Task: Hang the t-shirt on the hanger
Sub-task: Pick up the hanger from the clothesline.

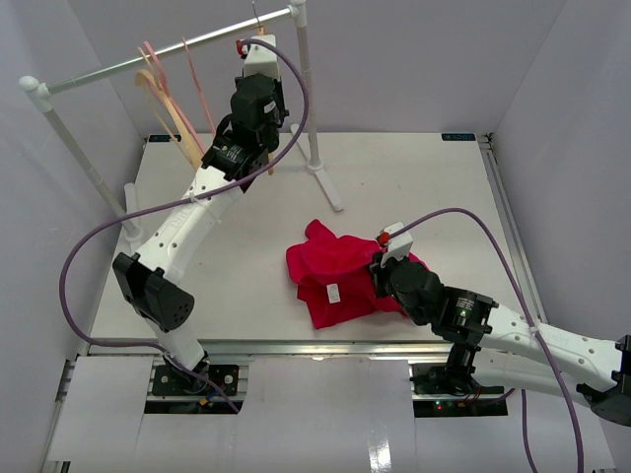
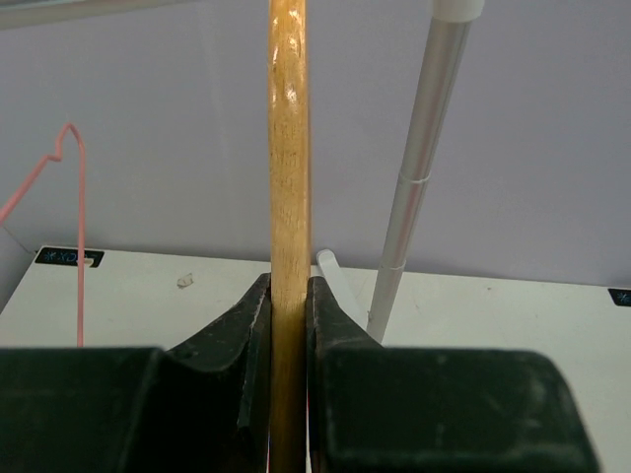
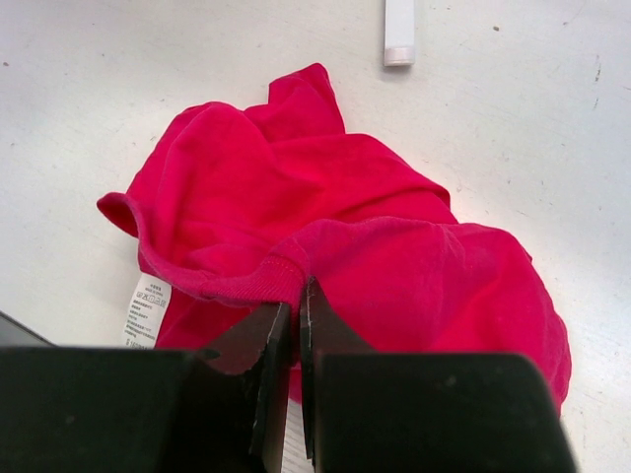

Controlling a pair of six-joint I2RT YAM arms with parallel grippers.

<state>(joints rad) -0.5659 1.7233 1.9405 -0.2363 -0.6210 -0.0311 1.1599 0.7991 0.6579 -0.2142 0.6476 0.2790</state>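
Observation:
The red t-shirt (image 1: 335,268) lies crumpled on the table at the front middle, its white label (image 1: 333,293) facing up. My right gripper (image 1: 381,264) is at its right side. In the right wrist view the gripper (image 3: 297,301) is shut on the ribbed collar edge of the t-shirt (image 3: 296,187). My left gripper (image 1: 254,49) is raised to the rail at the back. In the left wrist view it (image 2: 288,288) is shut on the upright wooden bar of the hanger (image 2: 288,148). The arm hides most of the hanger in the top view.
A white clothes rack (image 1: 168,54) spans the back left, with its right post (image 1: 308,99) and foot (image 1: 330,189) on the table. Thin pink hangers (image 1: 195,79) and a pale wooden hanger (image 1: 163,103) hang on the rail. The post (image 2: 419,168) stands just right of my left gripper.

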